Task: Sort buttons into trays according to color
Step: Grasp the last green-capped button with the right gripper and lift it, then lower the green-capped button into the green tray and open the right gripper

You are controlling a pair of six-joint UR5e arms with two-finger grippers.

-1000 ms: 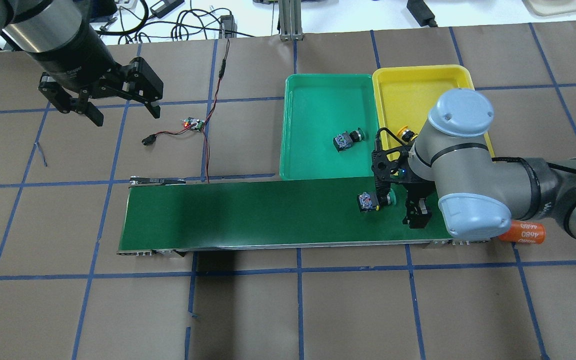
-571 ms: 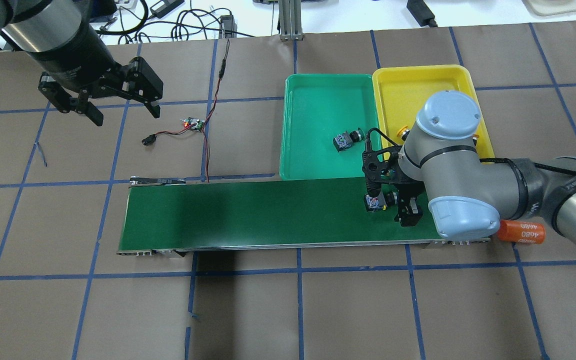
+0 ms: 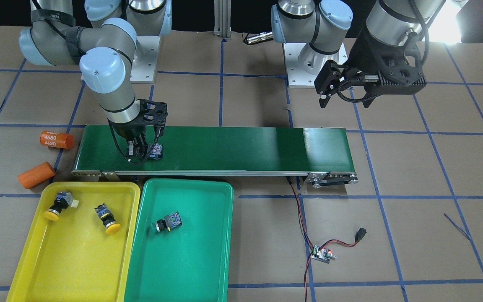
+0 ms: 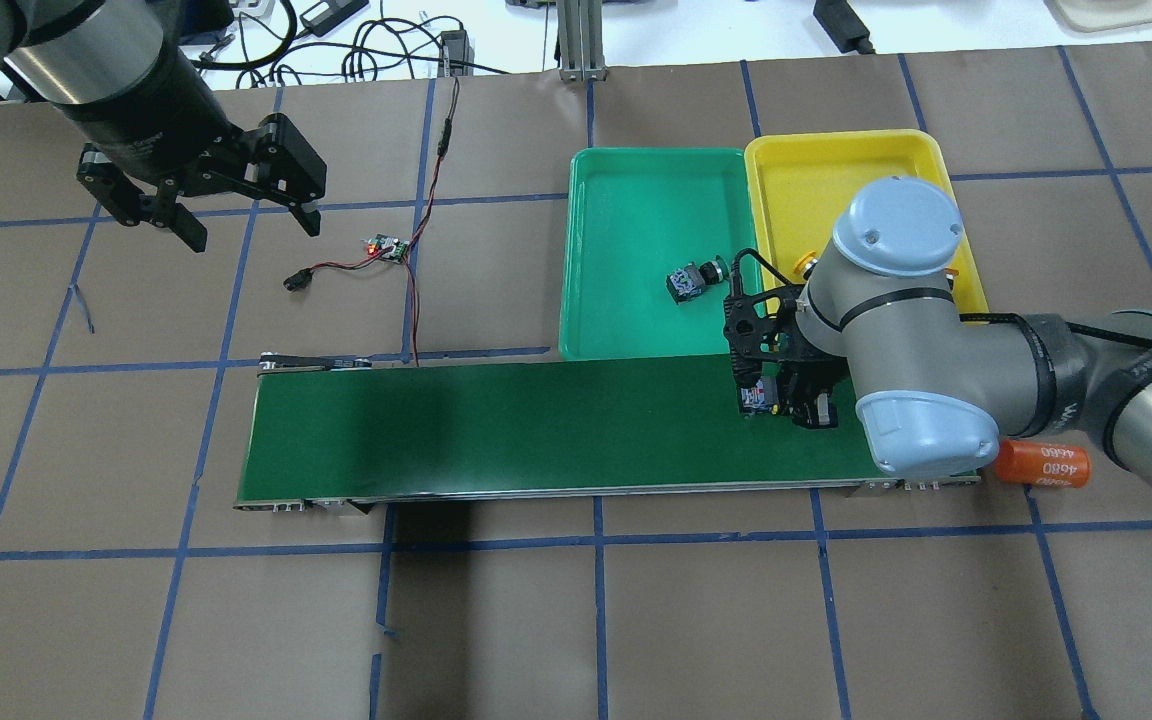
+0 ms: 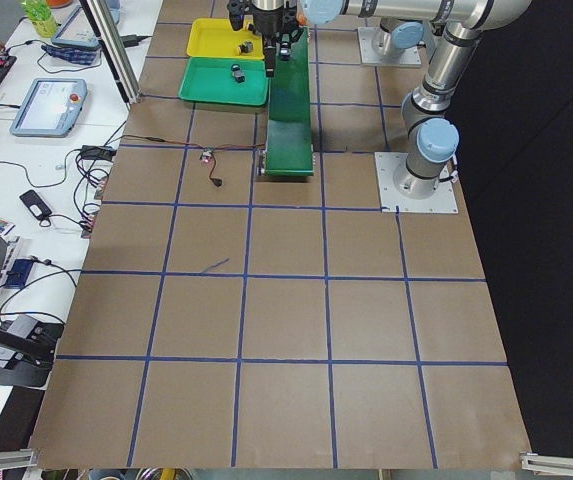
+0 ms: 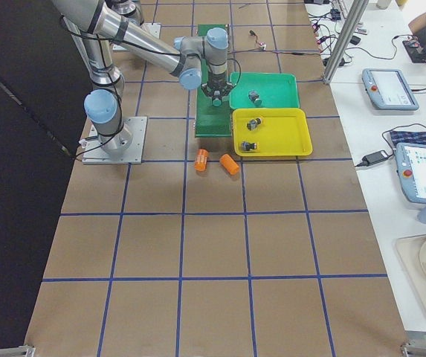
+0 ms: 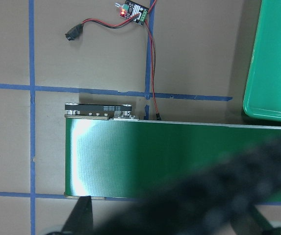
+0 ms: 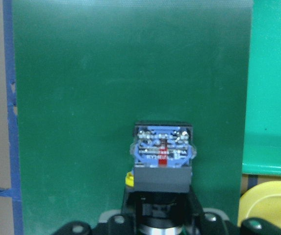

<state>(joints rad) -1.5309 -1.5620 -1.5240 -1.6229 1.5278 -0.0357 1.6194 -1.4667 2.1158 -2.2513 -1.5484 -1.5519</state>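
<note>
My right gripper (image 4: 786, 400) is low over the dark green conveyor belt (image 4: 496, 420) and shut on a green button (image 4: 758, 398). The button's grey body sticks out ahead of the fingers in the right wrist view (image 8: 162, 156) and shows in the front view (image 3: 155, 151). A second green button (image 3: 167, 222) lies in the green tray (image 3: 191, 260). Two yellow buttons (image 3: 57, 205) (image 3: 107, 219) lie in the yellow tray (image 3: 69, 260). My left gripper (image 4: 254, 232) is open and empty, held high over the table's far left.
Two orange cylinders (image 3: 57, 139) (image 3: 36, 175) lie on the table beside the belt's end near the yellow tray. A small circuit board with red and black wires (image 4: 386, 247) lies off the belt's long side, near its other end. The trays stand side by side against the belt.
My right gripper moved along the belt to the green button and its fingers closed on it. The left arm has not moved.
</note>
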